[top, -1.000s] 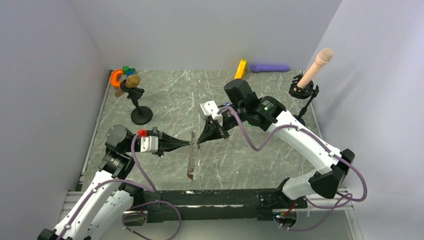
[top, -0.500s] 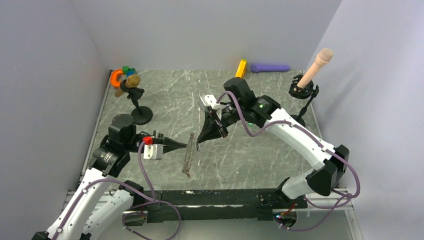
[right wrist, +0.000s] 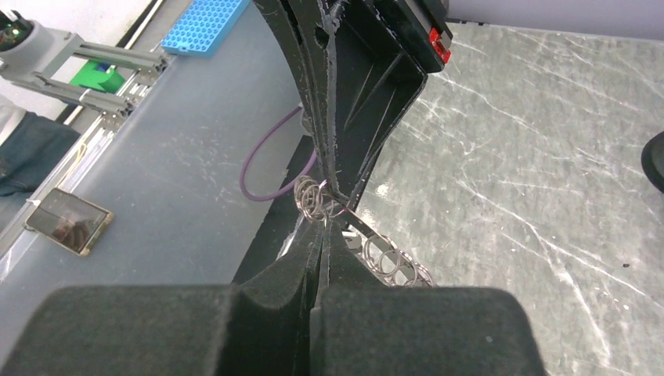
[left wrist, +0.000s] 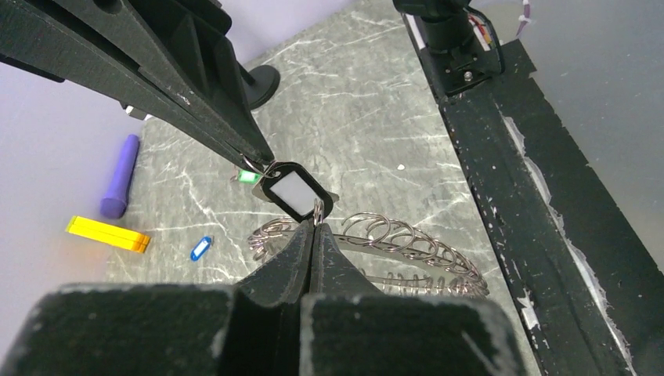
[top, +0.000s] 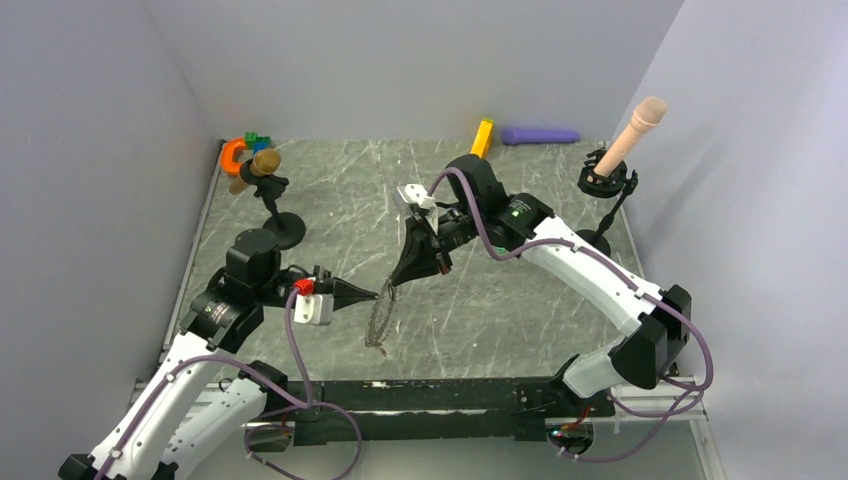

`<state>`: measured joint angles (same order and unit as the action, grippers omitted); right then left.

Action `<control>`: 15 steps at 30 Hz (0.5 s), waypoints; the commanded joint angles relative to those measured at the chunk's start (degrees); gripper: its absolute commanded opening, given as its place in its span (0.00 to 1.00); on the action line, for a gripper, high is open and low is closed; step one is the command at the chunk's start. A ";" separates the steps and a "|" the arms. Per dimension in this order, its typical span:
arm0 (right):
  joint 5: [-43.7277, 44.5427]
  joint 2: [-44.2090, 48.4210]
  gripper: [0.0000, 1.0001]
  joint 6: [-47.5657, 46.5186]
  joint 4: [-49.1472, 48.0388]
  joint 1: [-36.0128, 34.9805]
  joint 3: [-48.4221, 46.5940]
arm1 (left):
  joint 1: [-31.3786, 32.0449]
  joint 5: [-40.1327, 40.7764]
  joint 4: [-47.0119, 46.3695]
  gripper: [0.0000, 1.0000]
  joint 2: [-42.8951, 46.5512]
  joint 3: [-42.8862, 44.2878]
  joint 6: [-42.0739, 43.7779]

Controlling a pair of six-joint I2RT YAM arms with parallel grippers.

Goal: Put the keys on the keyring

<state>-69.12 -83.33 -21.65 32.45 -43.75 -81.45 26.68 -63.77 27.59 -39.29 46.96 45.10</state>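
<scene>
Keyring [left wrist: 415, 251] pinched in left claw [left wrist: 313, 225], right claw [left wrist: 262, 162] pinching black-rimmed key [left wrist: 294, 192], blue key [left wrist: 201, 248], yellow block [left wrist: 107, 233] beyond

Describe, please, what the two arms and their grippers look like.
Both arms have white shells with black joints: the left arm and the right arm. A purple cable loops along each. The left gripper and right gripper are black and taper to narrow points. A red tab sits at the left arm's wrist.
</scene>
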 commanded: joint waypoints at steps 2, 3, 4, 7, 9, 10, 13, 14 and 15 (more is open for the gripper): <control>-1.35 -0.16 0.00 3.51 -4.13 -0.01 0.64 | 0.64 1.70 -0.53 0.00 0.25 3.29 3.63; -1.28 -0.24 0.00 3.66 -4.26 -0.02 0.79 | 0.61 2.11 -0.83 0.00 0.46 3.24 3.64; -1.28 -0.26 0.00 3.96 -4.49 0.01 0.97 | 0.61 2.36 -1.20 0.00 0.81 3.16 3.52; -1.40 -0.54 0.00 4.86 -5.07 -0.01 1.19 | 0.66 2.53 -2.95 0.00 1.66 2.52 2.57; -1.29 -0.59 0.00 5.20 -5.20 0.02 1.21 | 0.65 2.44 -3.96 0.00 2.04 2.06 1.84; -1.09 -0.60 0.00 5.35 -5.24 -0.02 1.17 | 0.66 2.48 -4.52 0.00 2.26 1.84 1.49; -0.76 -0.64 0.00 5.72 -5.54 0.00 1.33 | 0.71 2.27 -6.05 0.00 2.86 1.35 0.31; -0.76 -0.61 0.00 5.86 -5.67 0.05 1.35 | 0.70 2.23 -6.55 0.00 3.08 1.29 -0.08; -0.82 -0.61 0.00 5.95 -5.83 -0.06 1.45 | 0.65 2.13 -7.08 0.00 3.21 1.17 -0.52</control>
<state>-69.08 -83.94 -17.28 29.41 -43.75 -80.16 27.11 -60.49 25.91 -37.17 47.27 45.58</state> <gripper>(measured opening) 0.009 0.011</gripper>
